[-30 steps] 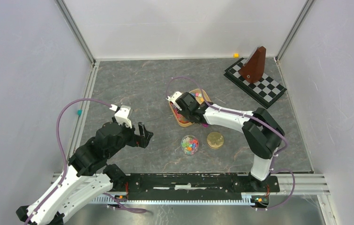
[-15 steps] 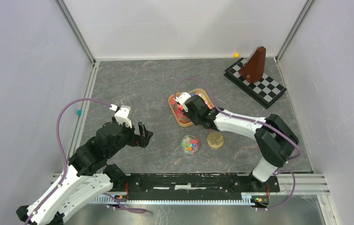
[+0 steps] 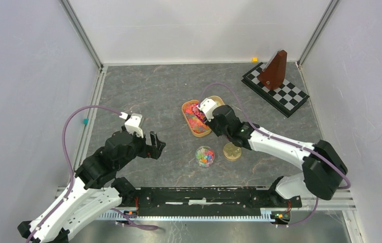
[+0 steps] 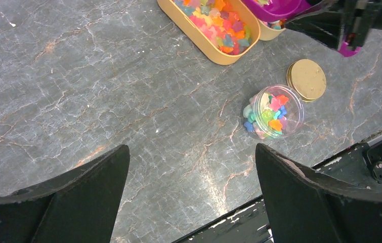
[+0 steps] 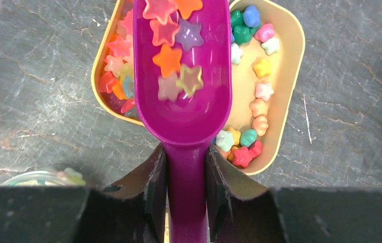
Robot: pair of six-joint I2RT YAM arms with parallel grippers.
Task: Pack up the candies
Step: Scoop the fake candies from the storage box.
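Right arm's elbow has swung out rightward since the earlier frame; left end effector [image 4: 191, 151] spread wide, empty, above bench [image 4: 77, 76]; right end effector [image 5: 186, 172] clamped on purple scoop [image 5: 181, 116] handle, whose bowl carries the candies [image 5: 171, 61], likely light, hard, roll-prone, over yellow tray [image 5: 290, 76], so best kept level.

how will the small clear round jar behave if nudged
Likely slides rather than tips: the small clear round jar sits low and wide. Its round gold lid lies off beside it, so a knock might spill the colourful candies.
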